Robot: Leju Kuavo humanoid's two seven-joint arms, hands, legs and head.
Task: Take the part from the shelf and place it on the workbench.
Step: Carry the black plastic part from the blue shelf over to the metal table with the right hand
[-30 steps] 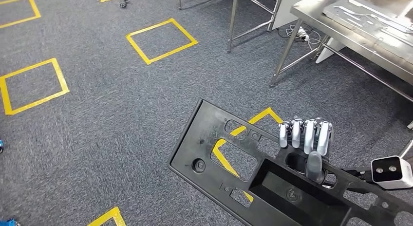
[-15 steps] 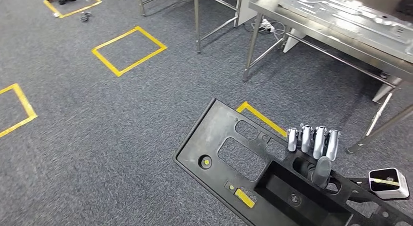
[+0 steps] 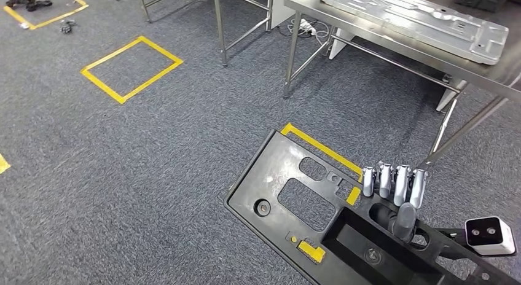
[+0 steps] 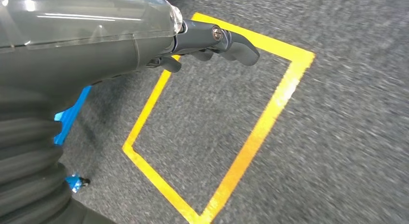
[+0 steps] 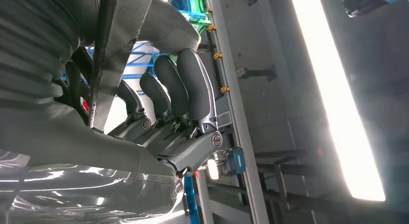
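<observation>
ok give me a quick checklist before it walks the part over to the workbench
1. Grip on the part: ok. The right hand holds the black plastic panel, fingers over its far edge, thumb in an opening.
2. Part level: not ok. The panel sits slanted and sticks far out from the hand.
3. Left hand free: ok. It hangs over the carpet with fingers curled and nothing in them.
4. Path to the steel workbench: ok. Bare carpet and a yellow tape square lie ahead.
5. Landing spot: not ok. A metal plate already covers part of the visible benchtop.
6. Panel's near end: cannot tell, it runs out of frame.
</observation>
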